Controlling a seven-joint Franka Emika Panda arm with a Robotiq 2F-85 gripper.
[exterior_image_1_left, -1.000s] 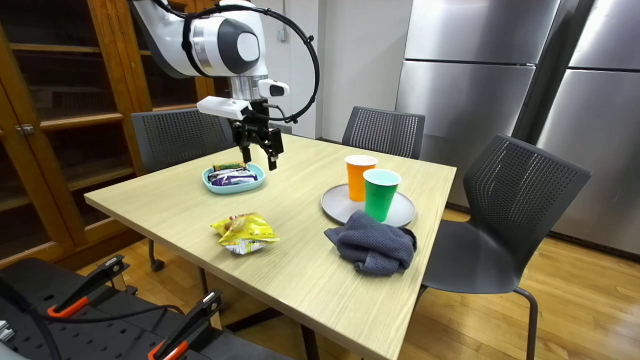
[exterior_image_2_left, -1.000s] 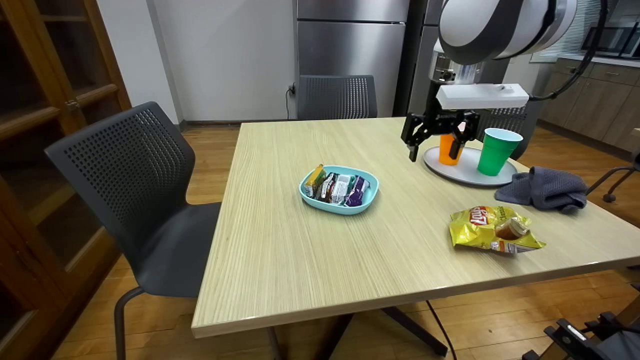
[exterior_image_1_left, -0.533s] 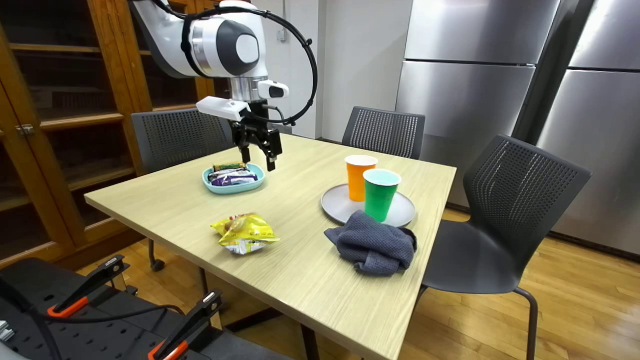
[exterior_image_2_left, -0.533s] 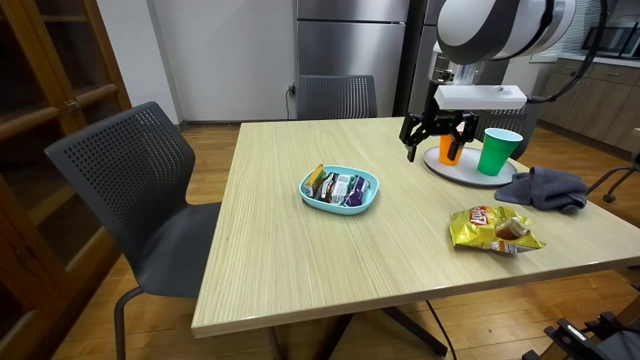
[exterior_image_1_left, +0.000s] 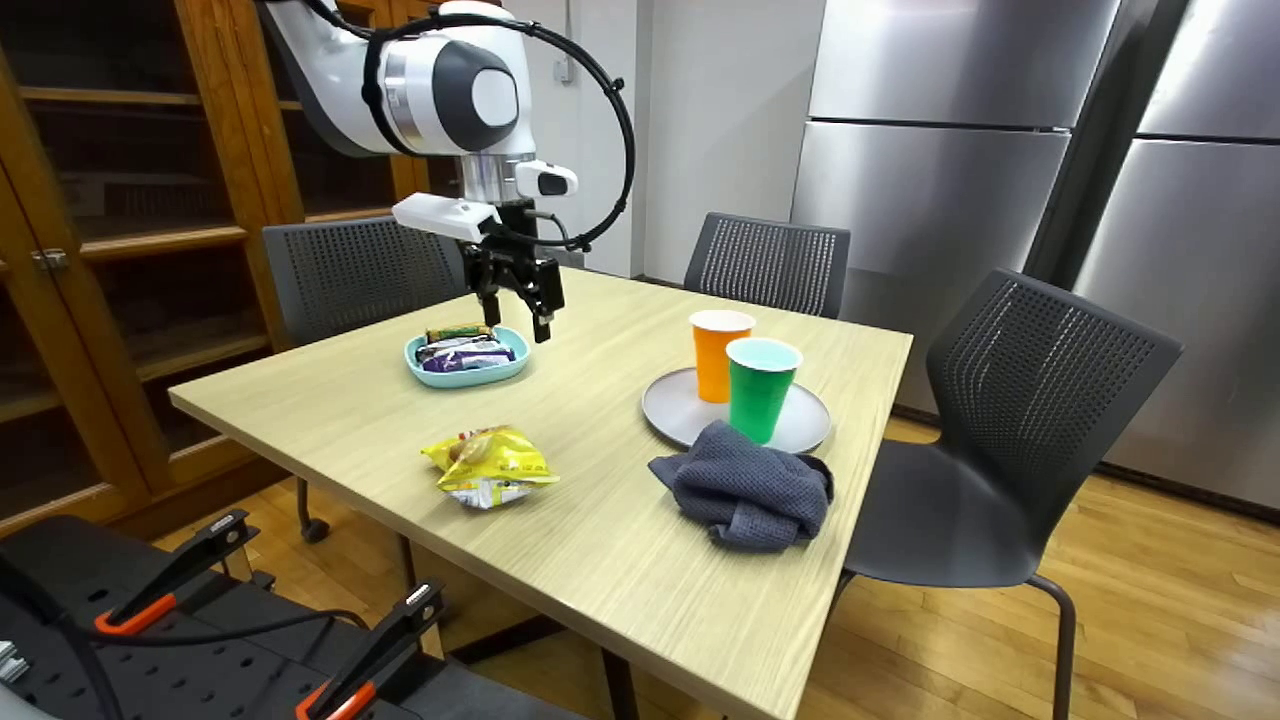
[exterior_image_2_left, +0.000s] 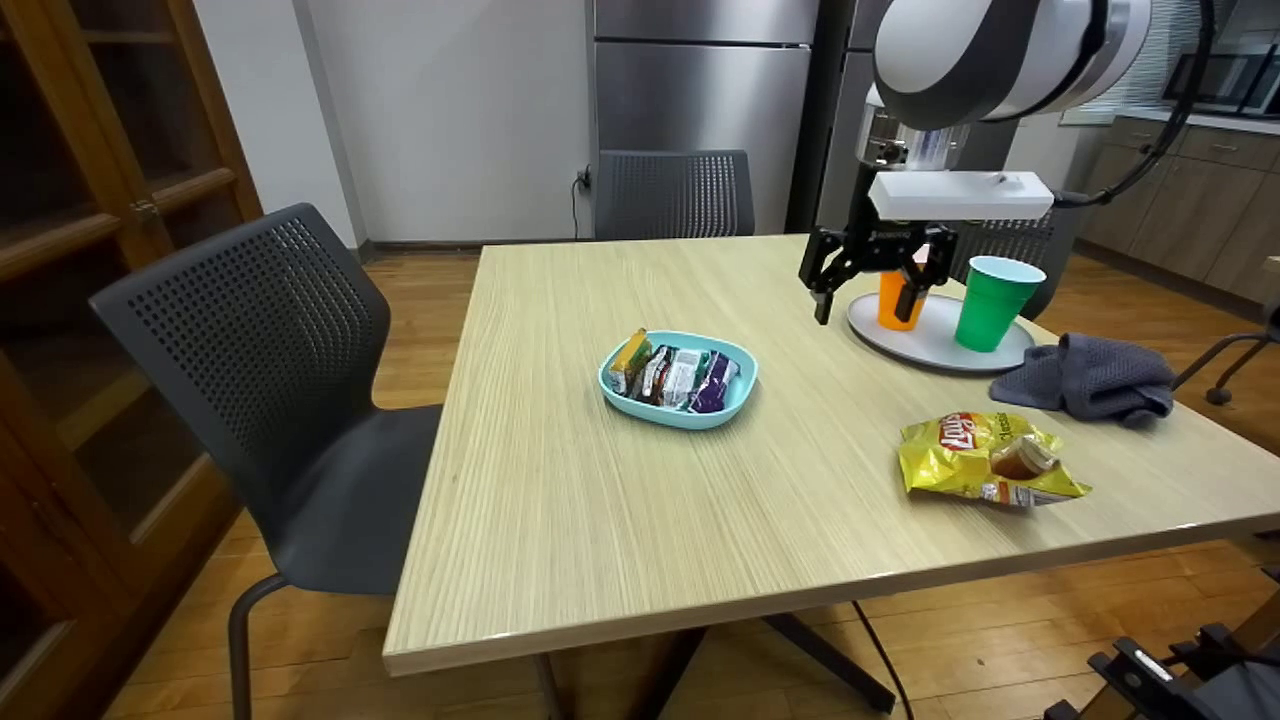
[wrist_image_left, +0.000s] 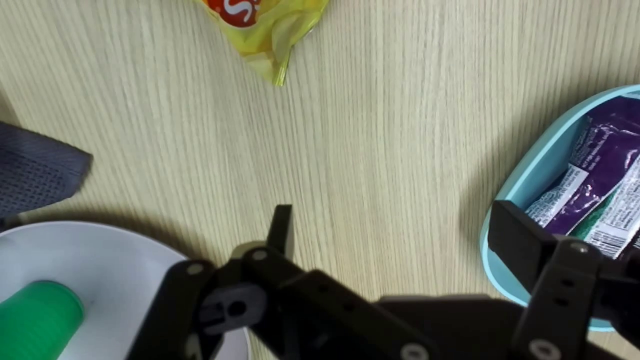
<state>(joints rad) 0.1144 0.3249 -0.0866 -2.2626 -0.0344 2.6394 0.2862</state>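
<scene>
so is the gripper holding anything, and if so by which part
Nothing is held: the gripper hangs open above the table, its fingertips apart.

The yellow chip bag (exterior_image_2_left: 985, 462) reads "Lay's" and "Classic"; the purple wrapper (wrist_image_left: 602, 170) bears print too small to read.

white wall (exterior_image_2_left: 460, 120), wooden floor (exterior_image_2_left: 330, 650)

The tool (exterior_image_2_left: 863, 310) has shifted (ever so slightly).
</scene>
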